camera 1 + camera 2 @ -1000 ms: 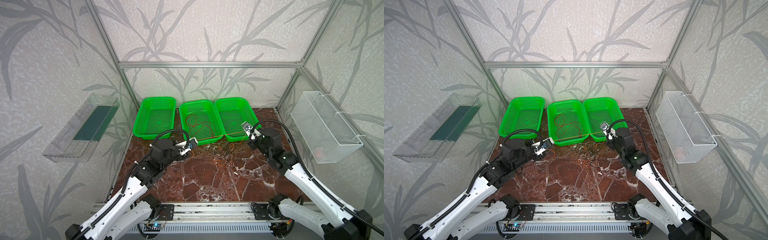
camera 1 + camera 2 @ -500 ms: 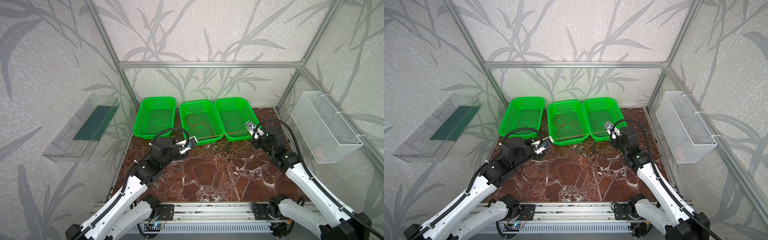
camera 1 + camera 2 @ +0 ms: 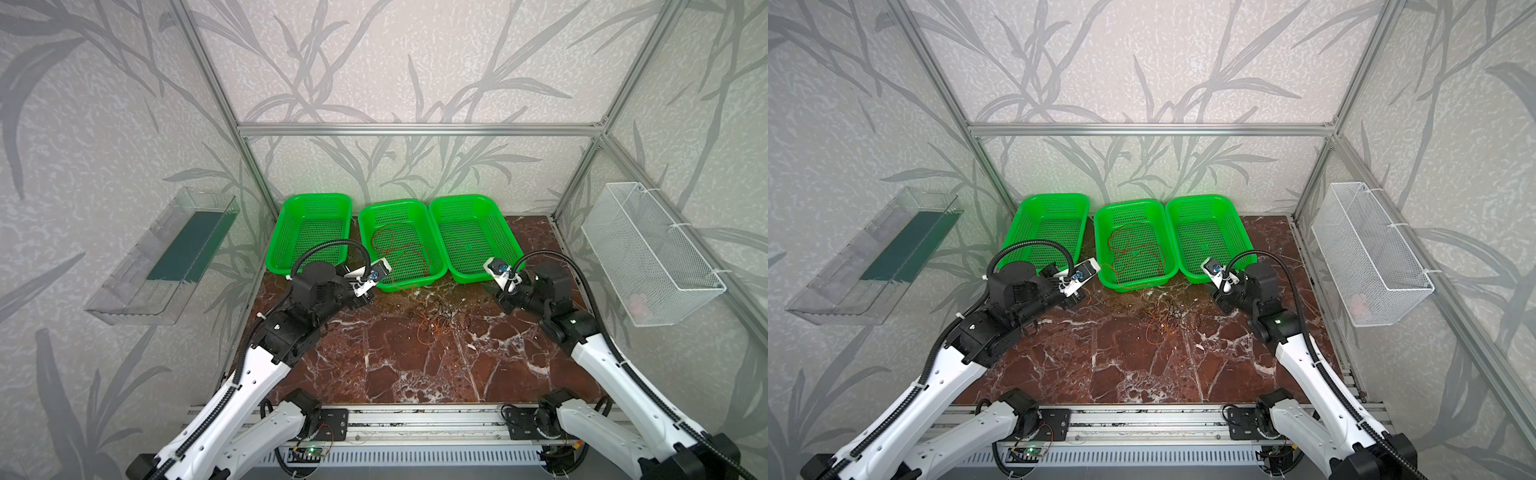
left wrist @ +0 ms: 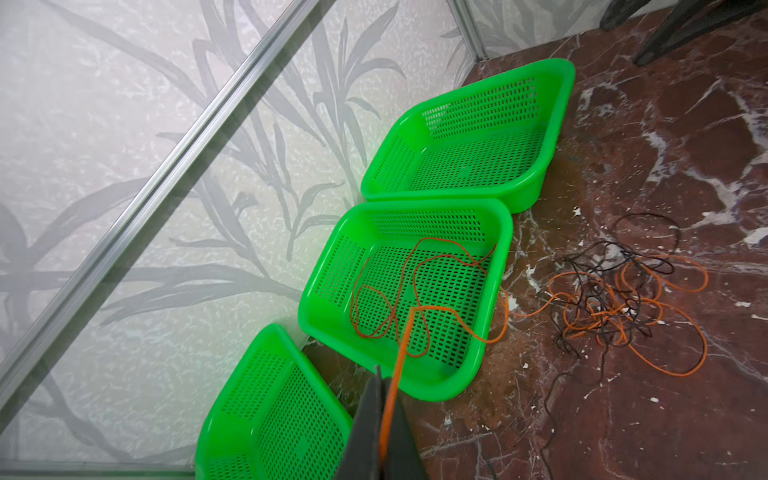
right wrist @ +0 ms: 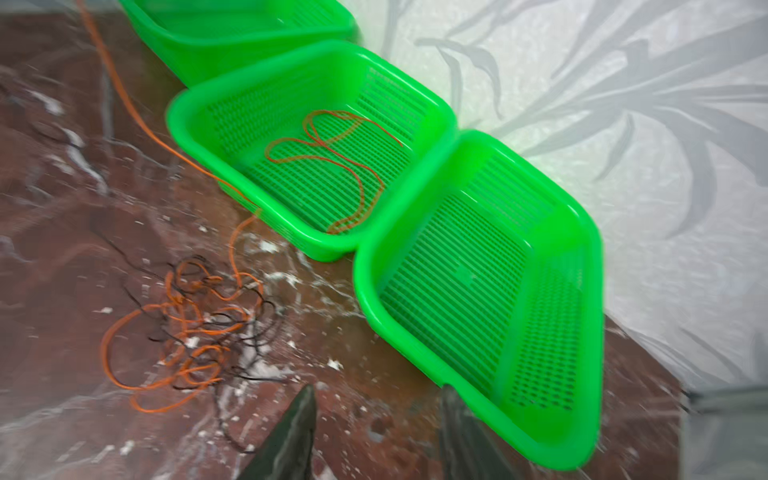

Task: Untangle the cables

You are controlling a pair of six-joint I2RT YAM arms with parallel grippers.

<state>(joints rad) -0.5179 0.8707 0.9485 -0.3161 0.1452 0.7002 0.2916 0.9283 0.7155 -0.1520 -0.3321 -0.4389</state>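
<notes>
The left pincer [image 4: 384,419] clamps the orange cable [image 4: 399,357]; the right pincer [image 5: 376,432] stands apart, empty. Draw the cable slowly out of the tangle [image 4: 611,303] on the worktop [image 4: 623,415] (black loops may snag) — pinning the knot with the right pincer.

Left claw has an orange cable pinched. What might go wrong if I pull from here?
1. The orange cable in the shut left claw crosses the middle basket and runs over its rim into the tangle; pulling may drag the basket or hook the cable lying inside.
2. The right claw is open and empty, so nothing pins the tangle; the whole knot may slide along instead of loosening.
</notes>
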